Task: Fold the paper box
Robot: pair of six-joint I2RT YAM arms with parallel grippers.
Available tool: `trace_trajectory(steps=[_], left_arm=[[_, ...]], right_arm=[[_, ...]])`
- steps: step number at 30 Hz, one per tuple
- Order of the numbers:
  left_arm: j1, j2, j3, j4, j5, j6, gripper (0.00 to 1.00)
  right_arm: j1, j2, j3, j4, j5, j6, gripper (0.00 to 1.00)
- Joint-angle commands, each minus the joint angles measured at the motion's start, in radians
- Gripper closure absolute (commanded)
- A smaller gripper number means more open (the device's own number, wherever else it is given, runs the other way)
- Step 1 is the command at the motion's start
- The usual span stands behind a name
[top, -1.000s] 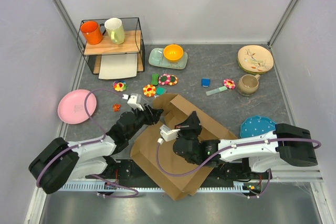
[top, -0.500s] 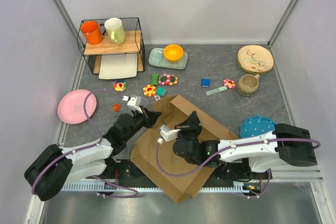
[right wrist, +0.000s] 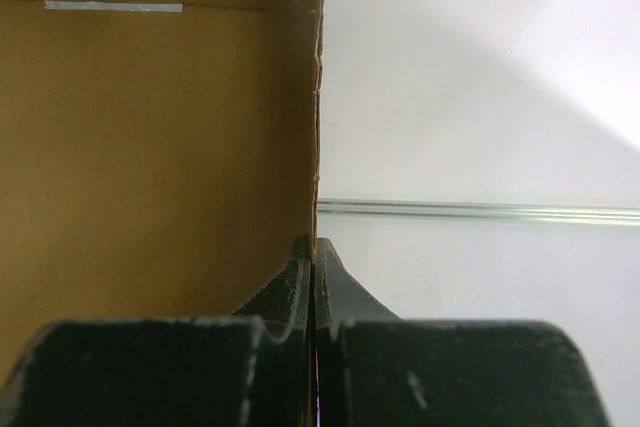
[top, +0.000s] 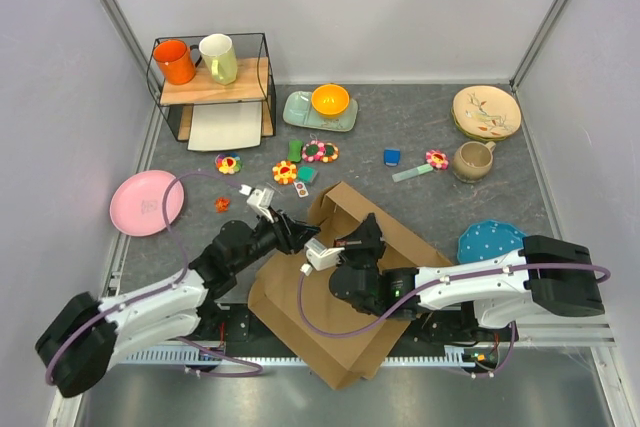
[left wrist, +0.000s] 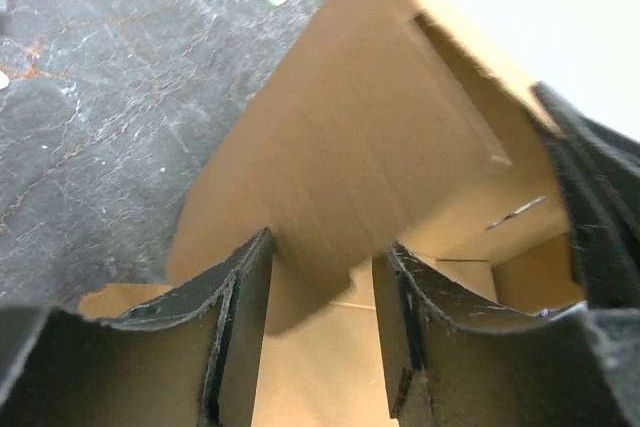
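**Two arms at the box, near edge of the desk**

The brown box lies at the middle of the near edge of the desk, between the two arms. It is half open: the bottom is flat on the desk, and one flap stands up at its far side.

The left gripper reaches to the box from the left. In the left wrist view its fingers stand apart and the low corner of the tilted flap hangs between them. So this pincer is released, not squeezing the cardboard. This view is a little blurred, and I cannot tell if one finger touches the flap.

The right gripper comes from the right, over the box. In the right wrist view it is clenched: the two fingers meet, and the thin upright edge of a cardboard wall goes down exactly between their tips. It is grasping the box by this edge.

A pink plate lies at the left edge of the desk, and a blue plate lies near the right edge, just beside the right arm. A wire rack with two mugs stands in the far left corner. Small coloured things lie across the middle, beyond the box.
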Motion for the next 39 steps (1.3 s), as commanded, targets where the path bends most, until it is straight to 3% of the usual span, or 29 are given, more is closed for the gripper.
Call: trace_trajectory(steps=[1, 9, 12, 16, 21, 23, 24, 26, 27, 30, 39], left_arm=[[-0.008, -0.234, 0.023, -0.226, -0.064, 0.035, 0.46], [-0.008, -0.562, 0.045, -0.55, -0.211, 0.025, 0.43], [-0.008, -0.622, 0.008, -0.593, -0.367, -0.044, 0.43], [-0.008, -0.595, -0.01, -0.541, -0.513, -0.09, 0.44], [0.001, -0.381, 0.023, -0.359, -0.623, -0.034, 0.4], [0.023, -0.269, 0.054, -0.262, -0.591, 0.02, 0.39], [0.034, -0.151, 0.089, -0.233, -0.525, 0.038, 0.39], [0.054, -0.057, 0.121, -0.128, -0.427, 0.095, 0.39], [0.058, 0.018, 0.144, -0.092, -0.308, 0.116, 0.39], [0.055, 0.054, 0.126, 0.027, -0.143, 0.138, 0.39], [0.055, 0.016, 0.0, 0.247, -0.032, 0.126, 0.34]], right_arm=[[0.011, -0.016, -0.003, -0.012, -0.005, 0.043, 1.0], [0.01, -0.033, -0.011, -0.023, -0.004, 0.06, 1.0], [0.011, -0.036, -0.008, -0.023, -0.007, 0.066, 1.0], [0.013, -0.045, -0.005, -0.024, -0.01, 0.066, 1.0], [0.014, -0.06, -0.005, -0.03, -0.013, 0.06, 1.0], [0.013, -0.067, -0.005, -0.03, -0.013, 0.06, 1.0], [0.014, -0.071, -0.006, -0.029, -0.013, 0.063, 1.0], [0.014, -0.074, -0.006, -0.032, -0.014, 0.066, 1.0], [0.014, -0.077, -0.008, -0.033, -0.016, 0.067, 1.0], [0.014, -0.088, -0.009, -0.041, -0.016, 0.07, 1.0], [0.014, -0.087, -0.008, -0.038, -0.04, 0.092, 1.0]])
